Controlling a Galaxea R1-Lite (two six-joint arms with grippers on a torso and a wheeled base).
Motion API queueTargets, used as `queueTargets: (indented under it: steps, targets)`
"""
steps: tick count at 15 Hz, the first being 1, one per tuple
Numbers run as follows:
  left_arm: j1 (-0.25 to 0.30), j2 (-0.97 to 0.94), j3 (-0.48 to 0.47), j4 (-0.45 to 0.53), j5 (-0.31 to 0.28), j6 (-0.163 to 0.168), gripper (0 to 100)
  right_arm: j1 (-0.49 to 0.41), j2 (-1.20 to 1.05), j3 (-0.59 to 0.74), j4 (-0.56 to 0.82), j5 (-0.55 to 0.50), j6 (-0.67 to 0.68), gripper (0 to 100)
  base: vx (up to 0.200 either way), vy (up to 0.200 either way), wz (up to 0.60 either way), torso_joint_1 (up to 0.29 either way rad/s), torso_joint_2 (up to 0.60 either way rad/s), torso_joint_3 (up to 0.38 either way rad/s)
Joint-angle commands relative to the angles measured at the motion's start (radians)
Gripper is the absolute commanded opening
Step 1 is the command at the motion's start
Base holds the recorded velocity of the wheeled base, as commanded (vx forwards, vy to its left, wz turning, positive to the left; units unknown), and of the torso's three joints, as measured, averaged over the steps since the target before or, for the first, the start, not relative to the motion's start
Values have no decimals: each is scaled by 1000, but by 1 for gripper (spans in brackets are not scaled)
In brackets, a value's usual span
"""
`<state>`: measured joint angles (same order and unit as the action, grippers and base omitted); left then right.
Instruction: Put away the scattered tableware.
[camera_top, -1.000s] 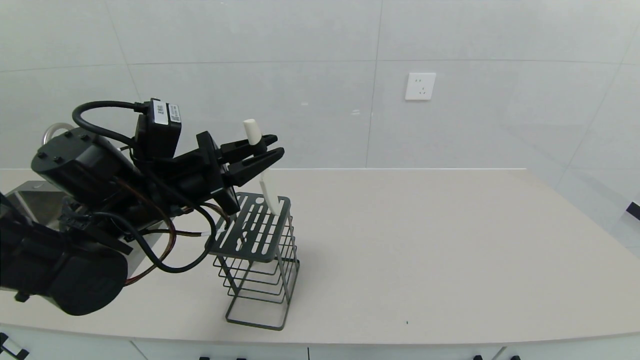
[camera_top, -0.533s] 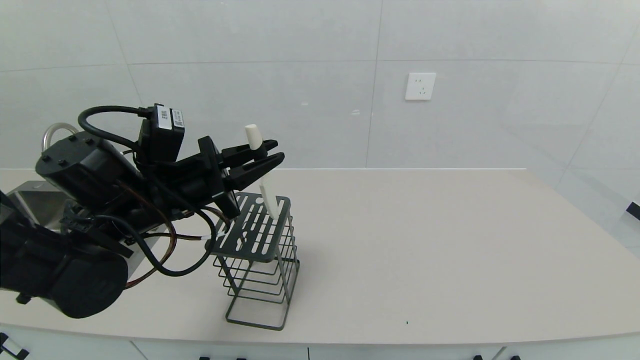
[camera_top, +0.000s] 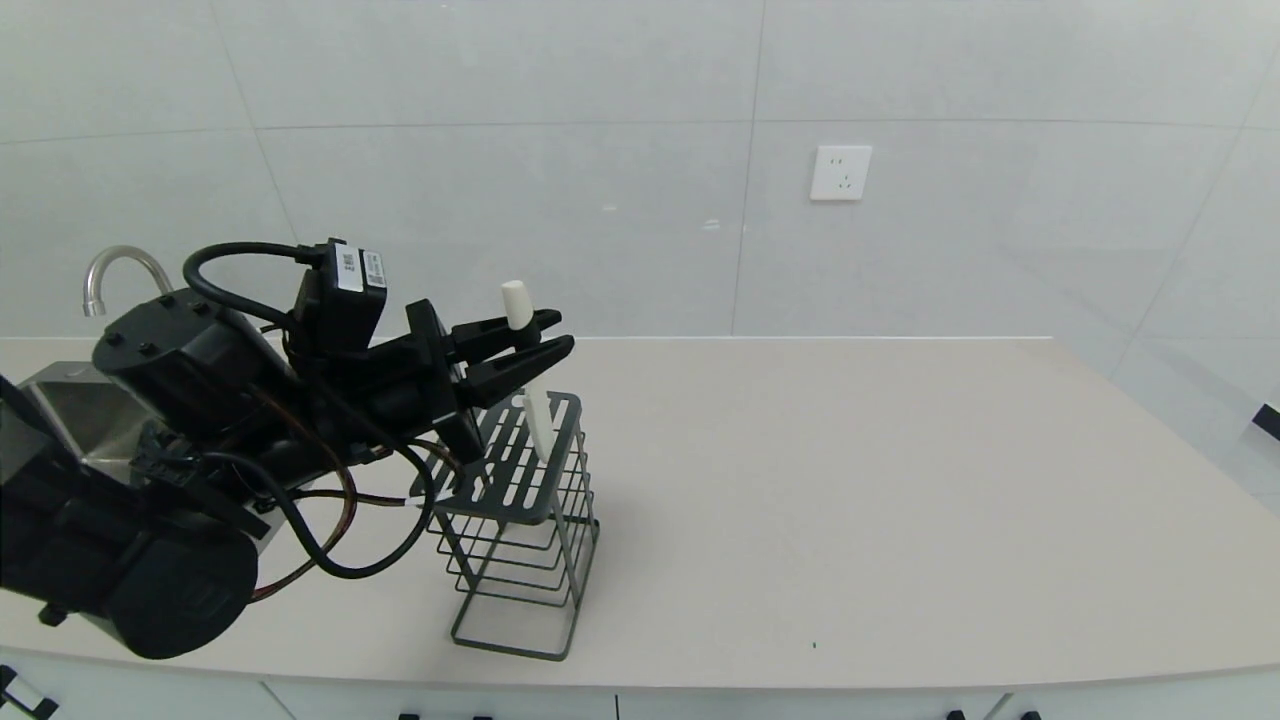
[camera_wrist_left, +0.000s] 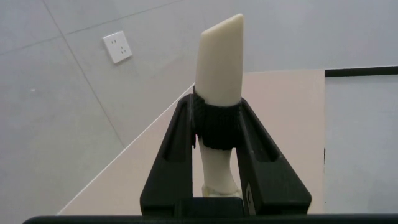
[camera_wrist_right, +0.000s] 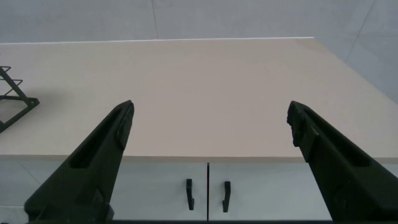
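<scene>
One white utensil stands pinched upright in the left end effector, lower end in a top slot of the wire rack, held vertical, likely so it can drop through.

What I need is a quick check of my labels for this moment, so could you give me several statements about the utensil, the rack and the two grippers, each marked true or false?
1. The left gripper is shut on the white utensil. True.
2. The white utensil lies flat on the counter. False: it is held nearly upright, its lower end at the slotted top of the rack.
3. The right gripper is open and holds nothing. True.
4. The rack is tipped on its side. False: it stands upright on the counter.
5. The right gripper hangs over the rack. False: it is over the counter's front edge, with the rack off to one side.
</scene>
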<state>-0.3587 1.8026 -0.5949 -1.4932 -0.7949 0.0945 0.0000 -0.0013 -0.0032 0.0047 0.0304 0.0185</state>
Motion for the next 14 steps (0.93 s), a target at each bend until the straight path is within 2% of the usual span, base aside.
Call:
queueTargets:
  steps: [1, 14]
  targets:
    - [0, 29, -2, -7, 2, 4, 0, 0, 1, 0, 0, 0, 0, 100, 0, 0, 0, 0, 0, 0]
    - [1, 93, 3, -15, 8, 4, 0, 0, 1, 0, 0, 0, 0, 100, 0, 0, 0, 0, 0, 0]
